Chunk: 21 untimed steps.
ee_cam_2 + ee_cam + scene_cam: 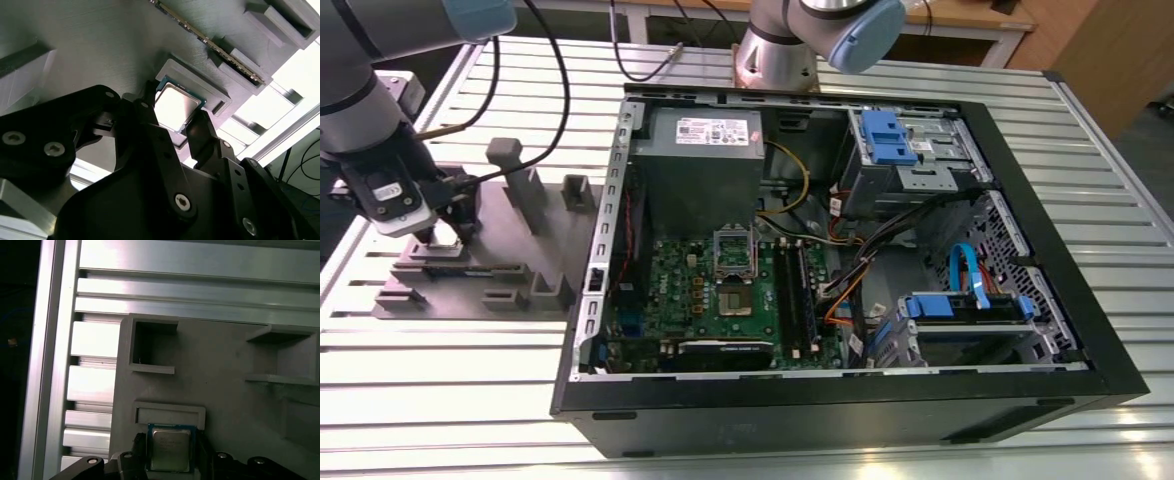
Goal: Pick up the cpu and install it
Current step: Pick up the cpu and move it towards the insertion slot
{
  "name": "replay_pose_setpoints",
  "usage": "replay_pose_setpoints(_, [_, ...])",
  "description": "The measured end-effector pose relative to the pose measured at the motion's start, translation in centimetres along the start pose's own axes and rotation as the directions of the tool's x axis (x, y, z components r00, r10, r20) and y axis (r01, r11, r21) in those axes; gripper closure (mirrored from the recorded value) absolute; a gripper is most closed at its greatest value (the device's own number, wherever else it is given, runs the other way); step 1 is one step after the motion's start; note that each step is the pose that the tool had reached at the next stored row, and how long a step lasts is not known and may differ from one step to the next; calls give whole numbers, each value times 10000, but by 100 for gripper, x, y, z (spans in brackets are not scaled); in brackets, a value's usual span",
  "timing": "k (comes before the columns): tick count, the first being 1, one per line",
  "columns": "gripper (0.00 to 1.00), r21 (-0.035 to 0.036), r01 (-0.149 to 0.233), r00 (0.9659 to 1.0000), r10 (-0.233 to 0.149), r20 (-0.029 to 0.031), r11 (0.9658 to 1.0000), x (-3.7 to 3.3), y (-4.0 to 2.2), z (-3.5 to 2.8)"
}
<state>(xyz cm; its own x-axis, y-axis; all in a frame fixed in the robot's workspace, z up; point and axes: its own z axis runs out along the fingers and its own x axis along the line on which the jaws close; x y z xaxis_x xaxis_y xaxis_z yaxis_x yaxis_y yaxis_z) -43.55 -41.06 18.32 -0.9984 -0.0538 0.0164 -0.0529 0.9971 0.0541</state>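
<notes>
The cpu (175, 102) is a small square chip with a silvery top and a thin blue-green rim. It lies at its raised pocket on the grey fixture (494, 270), at the exterior view's left. My gripper (174, 114) is down over it. One black finger (146, 107) presses one edge and the other finger (201, 127) presses the opposite edge, so it is shut on the chip. In the first wrist view the cpu (170, 446) sits between the fingers of the gripper (171, 455), just below the pocket's rim. In the exterior view the chip shows as a bright patch between the fingers.
The open computer case (1014, 200) lies to the exterior view's right of the fixture. On its green motherboard (707, 320) the socket (735, 301) is bare, with its metal frame (734, 252) hinged up. A grey power supply box (700, 150) sits behind. A memory stick (210, 42) rests on the fixture.
</notes>
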Motion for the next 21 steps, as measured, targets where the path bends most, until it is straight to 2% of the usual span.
replay_pose_setpoints(21, [48,14,-113,9999,113,30,9999,16,2,-5])
